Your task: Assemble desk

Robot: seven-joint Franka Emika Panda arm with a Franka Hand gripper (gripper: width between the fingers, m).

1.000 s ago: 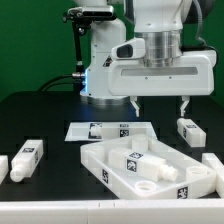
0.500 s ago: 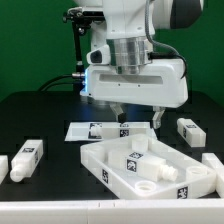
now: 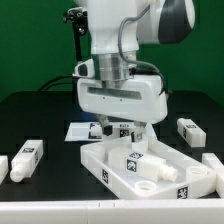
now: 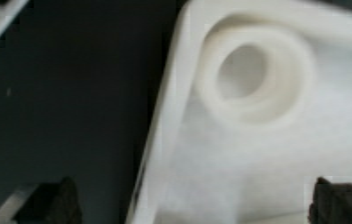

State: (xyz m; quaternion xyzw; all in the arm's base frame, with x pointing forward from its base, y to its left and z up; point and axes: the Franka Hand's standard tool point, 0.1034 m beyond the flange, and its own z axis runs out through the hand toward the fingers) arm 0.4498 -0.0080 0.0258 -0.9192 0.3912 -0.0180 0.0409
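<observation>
The white rimmed tabletop [image 3: 100,166] lies on the black table at the front right of the exterior view. Inside it rests a tagged white leg [image 3: 158,170]. My gripper [image 3: 122,130] hangs open just above the tabletop's far left corner and holds nothing. In the wrist view that tabletop corner [image 4: 208,170] fills the right half of the picture, with its round socket [image 4: 253,70] in plain sight. Its rim edge runs between my gripper's [image 4: 196,205] two dark fingertips [image 4: 52,200], which stand wide apart.
One tagged leg and a cut-off white part lie at the exterior view's left and another leg [image 3: 188,130] at its right, with a further white part [image 3: 215,161] at the right edge. The marker board [image 3: 82,130] lies behind the tabletop. The robot base stands at the back.
The arm has swung toward the exterior view's left and come down over the tabletop's far left corner. The jaws have stayed open.
</observation>
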